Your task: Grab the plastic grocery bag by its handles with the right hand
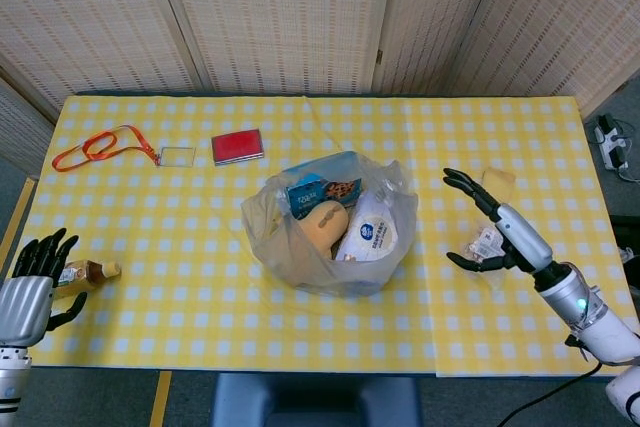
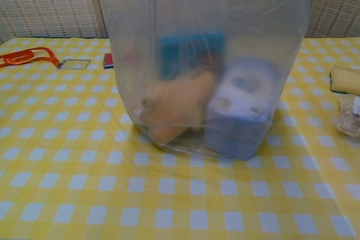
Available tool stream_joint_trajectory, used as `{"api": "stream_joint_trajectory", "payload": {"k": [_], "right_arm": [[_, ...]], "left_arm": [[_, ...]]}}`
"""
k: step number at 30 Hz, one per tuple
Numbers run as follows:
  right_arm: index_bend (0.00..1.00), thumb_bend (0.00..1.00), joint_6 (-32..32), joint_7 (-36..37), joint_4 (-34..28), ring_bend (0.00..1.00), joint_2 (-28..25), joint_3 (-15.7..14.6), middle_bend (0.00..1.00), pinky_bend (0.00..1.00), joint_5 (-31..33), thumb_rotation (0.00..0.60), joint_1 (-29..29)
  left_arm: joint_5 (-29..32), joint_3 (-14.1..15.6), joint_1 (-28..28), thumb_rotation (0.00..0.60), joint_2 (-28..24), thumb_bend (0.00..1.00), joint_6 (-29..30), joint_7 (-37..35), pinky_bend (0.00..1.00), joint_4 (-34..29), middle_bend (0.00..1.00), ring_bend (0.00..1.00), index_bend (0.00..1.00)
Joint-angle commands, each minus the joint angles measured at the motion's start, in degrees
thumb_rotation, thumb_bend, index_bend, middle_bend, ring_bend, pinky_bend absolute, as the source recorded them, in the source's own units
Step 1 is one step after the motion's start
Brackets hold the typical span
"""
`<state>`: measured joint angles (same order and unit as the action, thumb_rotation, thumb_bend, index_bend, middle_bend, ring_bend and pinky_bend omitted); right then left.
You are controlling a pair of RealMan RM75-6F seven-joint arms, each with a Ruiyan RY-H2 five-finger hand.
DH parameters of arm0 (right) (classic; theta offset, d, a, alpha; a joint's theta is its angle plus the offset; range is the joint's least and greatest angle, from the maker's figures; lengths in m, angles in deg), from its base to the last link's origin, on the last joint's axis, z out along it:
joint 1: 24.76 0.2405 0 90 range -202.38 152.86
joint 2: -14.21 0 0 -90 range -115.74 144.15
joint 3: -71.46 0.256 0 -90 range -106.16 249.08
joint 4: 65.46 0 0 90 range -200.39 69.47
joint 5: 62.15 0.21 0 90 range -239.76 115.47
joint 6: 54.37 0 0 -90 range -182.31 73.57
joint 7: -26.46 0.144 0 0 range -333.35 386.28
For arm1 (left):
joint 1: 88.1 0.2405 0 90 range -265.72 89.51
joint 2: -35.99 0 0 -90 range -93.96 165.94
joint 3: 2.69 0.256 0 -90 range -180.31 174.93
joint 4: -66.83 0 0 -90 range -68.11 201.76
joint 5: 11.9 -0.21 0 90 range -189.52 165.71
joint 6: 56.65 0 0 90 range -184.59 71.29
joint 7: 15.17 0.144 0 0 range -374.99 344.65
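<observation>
From the head view I'm on the approach: my right hand hangs with its fingers spread and nothing in them, to the right of the bag, which stands mid-table with its mouth open upward. The handles aren't clearly separable from here; they seem to lie around the upper rim. Next I judge I must swing the hand leftward and above the rim, then close around both loops. A snack packet lies just under my hand and a yellow block just beyond, so I'd go high rather than sweep low. My left hand sits open at the near-left table edge beside a small bottle, well clear.

The chest view is filled by the bag; neither hand shows plainly, and the handles run off the top of frame.
</observation>
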<state>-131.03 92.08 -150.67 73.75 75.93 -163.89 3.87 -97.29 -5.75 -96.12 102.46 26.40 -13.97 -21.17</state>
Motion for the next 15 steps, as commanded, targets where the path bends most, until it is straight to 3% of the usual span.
{"api": "stream_joint_trajectory", "payload": {"k": [1, 5, 15], "right_arm": [[0.00, 0.31, 0.09, 13.60, 3.19, 0.00, 1.45, -0.08, 0.01, 0.00, -2.03, 0.600, 4.87], [0.00, 0.31, -0.31, 21.55, 5.10, 0.00, 1.65, -1.33, 0.02, 0.00, -3.81, 0.600, 7.36], [0.00, 0.30, -0.80, 28.56, 7.43, 0.02, 3.25, -2.39, 0.03, 0.00, -4.36, 0.600, 11.76]], "left_arm": [[0.49, -0.18, -0.03, 0.600, -0.09, 0.37, -0.25, -0.34, 0.00, 0.24, 0.00, 0.00, 0.01], [1.56, -0.48, -0.09, 0.600, -0.16, 0.37, -0.80, -0.29, 0.00, 0.39, 0.00, 0.00, 0.01], [1.33, -0.42, -0.01, 0.600, -0.41, 0.37, -0.53, -0.90, 0.00, 0.26, 0.00, 0.00, 0.01]]}}
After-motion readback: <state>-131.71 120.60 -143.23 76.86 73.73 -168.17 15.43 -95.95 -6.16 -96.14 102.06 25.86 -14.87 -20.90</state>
